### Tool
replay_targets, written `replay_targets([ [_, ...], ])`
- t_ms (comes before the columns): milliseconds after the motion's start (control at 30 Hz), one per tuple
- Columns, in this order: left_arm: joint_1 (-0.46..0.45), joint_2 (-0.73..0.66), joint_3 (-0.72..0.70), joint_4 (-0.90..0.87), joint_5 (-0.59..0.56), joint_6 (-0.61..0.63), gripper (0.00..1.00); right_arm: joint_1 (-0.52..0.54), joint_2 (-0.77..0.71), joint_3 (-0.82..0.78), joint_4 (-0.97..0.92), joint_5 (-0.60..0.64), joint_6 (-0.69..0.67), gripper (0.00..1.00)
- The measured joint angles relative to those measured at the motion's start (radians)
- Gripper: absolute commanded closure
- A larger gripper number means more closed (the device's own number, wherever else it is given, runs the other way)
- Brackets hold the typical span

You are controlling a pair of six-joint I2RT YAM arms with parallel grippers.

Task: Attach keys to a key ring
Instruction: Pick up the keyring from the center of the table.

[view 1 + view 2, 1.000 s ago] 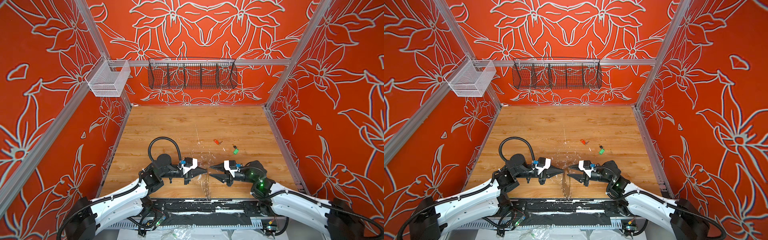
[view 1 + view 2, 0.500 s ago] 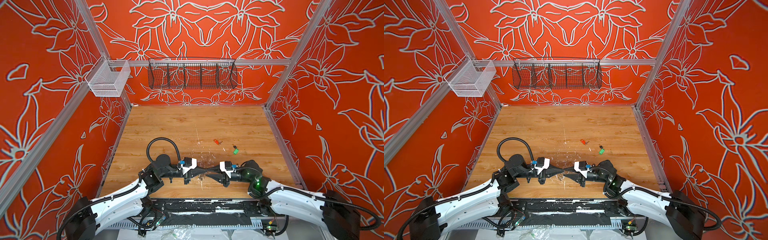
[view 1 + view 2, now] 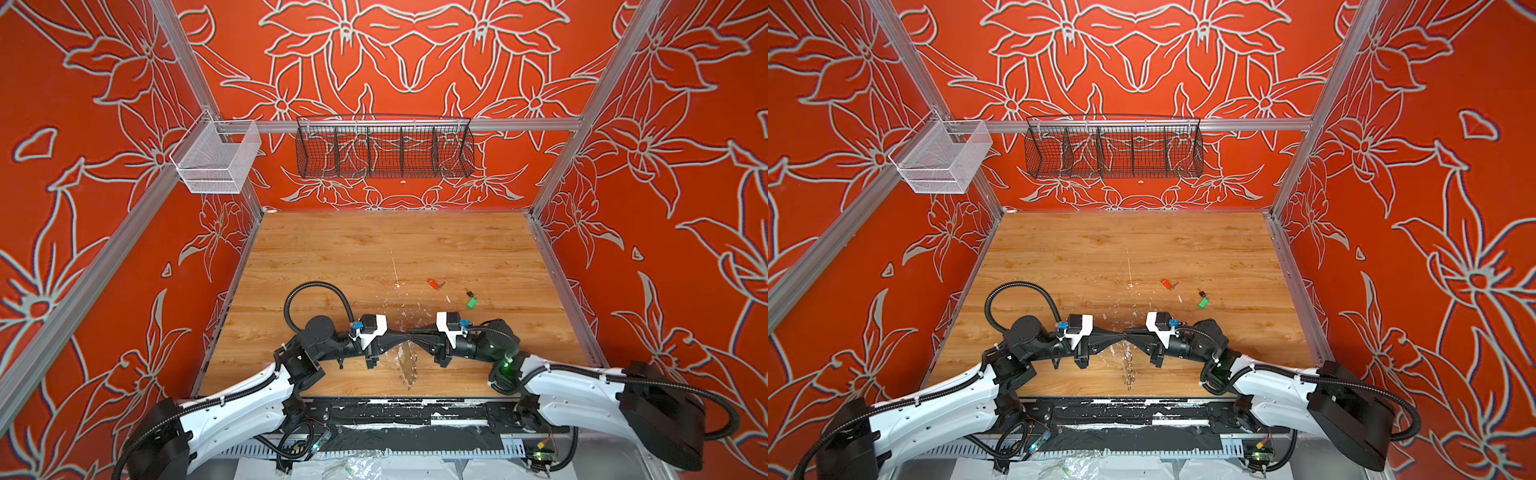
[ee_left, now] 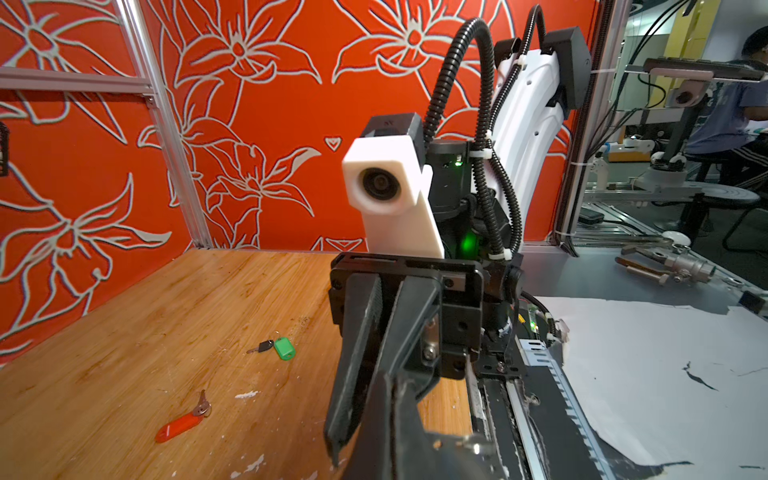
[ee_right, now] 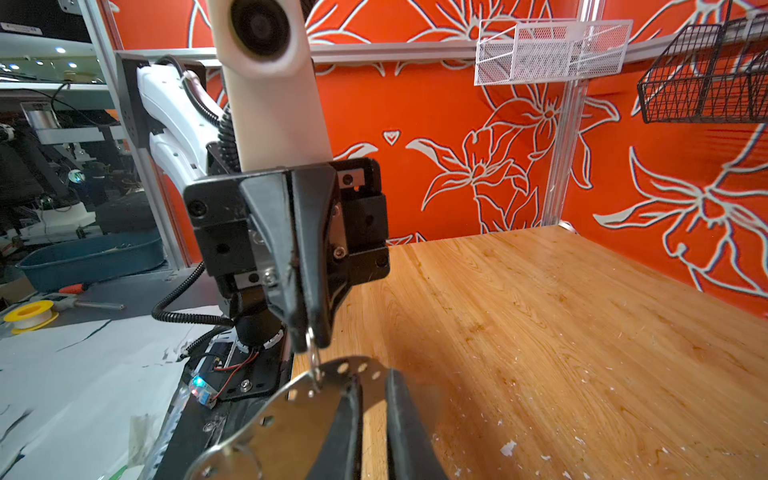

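Note:
Both grippers meet tip to tip over the front of the wooden table (image 3: 332, 257). In the right wrist view my left gripper (image 5: 309, 338) is shut on a small wire split ring (image 5: 314, 357) threaded through a hole in the key ring (image 5: 286, 415), a flat grey hoop hanging below both grippers (image 3: 408, 363) (image 3: 1128, 372). My right gripper (image 5: 371, 376) has its fingers a narrow gap apart at the hoop's rim; contact cannot be judged. The keys lie apart on the table beyond the grippers, one orange-red (image 3: 433, 284) (image 4: 178, 426), one green (image 3: 471, 302) (image 4: 284, 348).
A black wire basket (image 3: 384, 147) hangs on the back wall, and a white mesh basket (image 3: 216, 160) hangs at the left corner. White paint flecks (image 3: 399, 316) dot the wood near the grippers. A black rail (image 3: 395, 411) runs along the front edge.
My right gripper has moved left to meet the left gripper's tip, and its fingers have narrowed. The left arm has hardly moved and still holds the ring.

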Motion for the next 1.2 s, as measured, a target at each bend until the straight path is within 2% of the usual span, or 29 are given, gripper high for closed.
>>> replay_targets([
  [367, -0.006, -0.032, -0.026, 0.034, -0.048, -0.027, 1.0, 0.009, 0.028, 0.015, 0.027, -0.008, 0.002, 0.78],
  [800, -0.006, -0.043, -0.037, 0.038, -0.085, -0.027, 1.0, 0.022, 0.034, 0.022, 0.024, -0.065, -0.028, 0.8],
  [1200, -0.006, -0.02, -0.037, 0.043, -0.055, -0.019, 1.0, 0.022, 0.051, 0.027, 0.025, -0.045, -0.018, 0.98],
])
